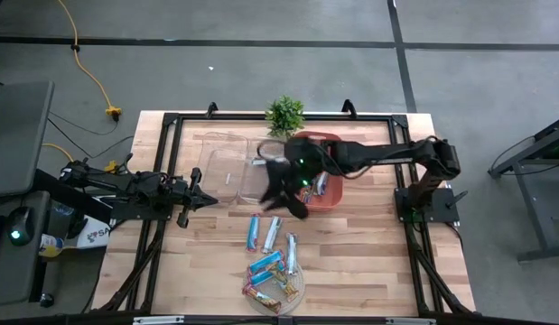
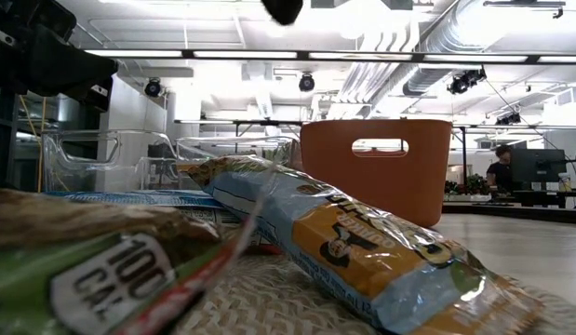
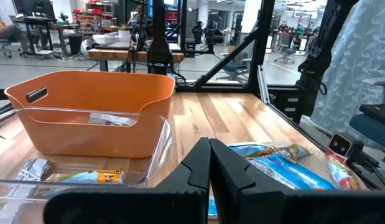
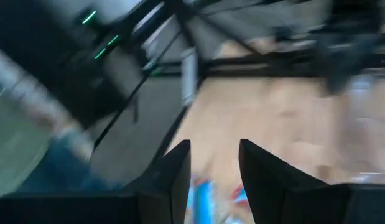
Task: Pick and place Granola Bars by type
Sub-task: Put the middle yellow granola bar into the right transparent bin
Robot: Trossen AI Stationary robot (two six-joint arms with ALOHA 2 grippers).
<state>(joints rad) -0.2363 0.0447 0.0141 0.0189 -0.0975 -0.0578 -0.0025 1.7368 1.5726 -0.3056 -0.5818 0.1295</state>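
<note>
From above I see a wooden table [image 1: 369, 244] with both dark arms over it. My right gripper [image 1: 281, 185] hangs above the middle of the table, at the seam between a clear plastic bin [image 1: 220, 162] and an orange bin [image 1: 331, 200]. In its wrist view its two fingers [image 4: 173, 177] stand parted with a gap between them, and nothing is held there. Below that gap I glimpse a streak of blue and red, blurred beyond telling what it is.

The granola bars [image 1: 272, 233] lie on the side of this gripper towards the table's front edge: three blue and silver ones side by side on the bare wood nearest it, and further out a heap of blue and brown-gold ones [image 1: 270, 278] on a round woven mat [image 1: 301, 282]. At least one more bar [image 1: 321, 185] lies inside the orange bin, just beside the gripper, on the right arm's side.

My left gripper [image 1: 200, 200] waits at the left side of the table, well apart from the bars, its fingers [image 3: 239, 177] pressed together on nothing. Past them I see the clear bin with a few bars [image 3: 92, 177] lying in it. A small green plant [image 1: 284, 115] stands at the back edge.
</note>
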